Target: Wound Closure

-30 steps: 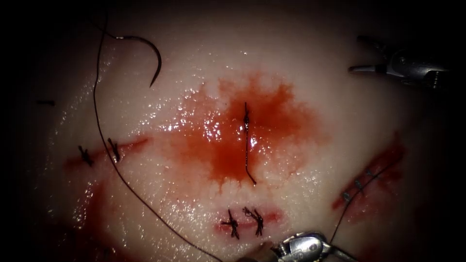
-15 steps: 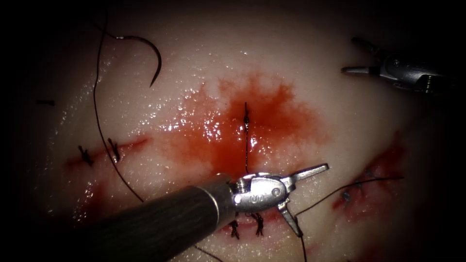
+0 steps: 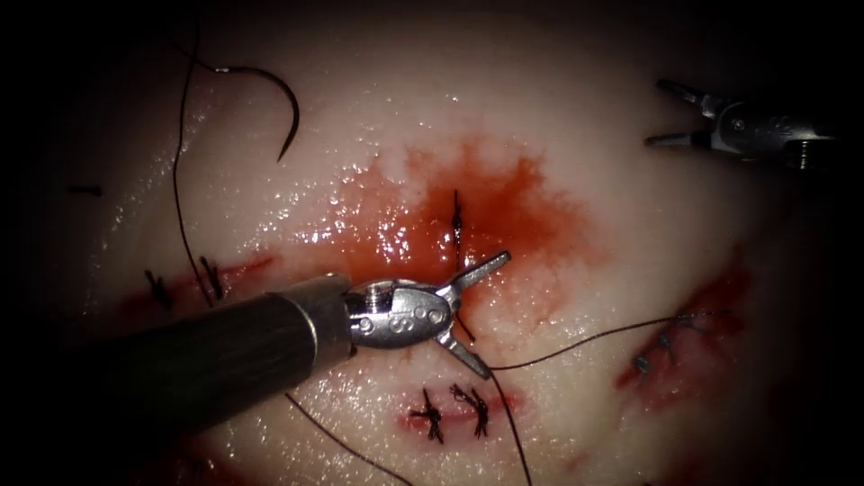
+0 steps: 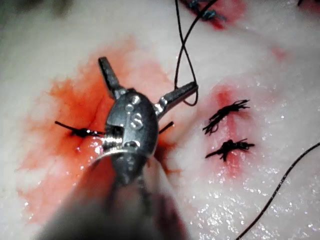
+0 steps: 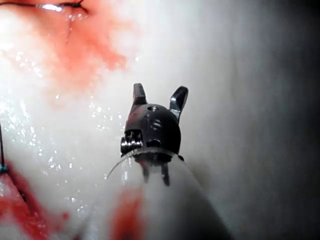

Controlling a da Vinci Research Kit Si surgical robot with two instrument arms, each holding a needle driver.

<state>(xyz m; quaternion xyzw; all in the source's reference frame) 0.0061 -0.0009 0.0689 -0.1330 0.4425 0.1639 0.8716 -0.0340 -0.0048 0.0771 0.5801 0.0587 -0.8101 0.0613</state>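
I hold my left tool (image 3: 477, 310) with jaws spread, empty, over the cut (image 3: 457, 261), straddling its thread (image 3: 585, 340). My right tool (image 3: 670, 114) waits agape, empty. The needle (image 3: 274, 103) lies free upper-left of the cut.

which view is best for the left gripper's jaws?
The left wrist view: the left gripper is seen close, jaws spread wide over the red fluid, holding nothing, thread beside one jaw. The endoscope view shows it open too, only smaller. The right wrist view shows the right gripper.
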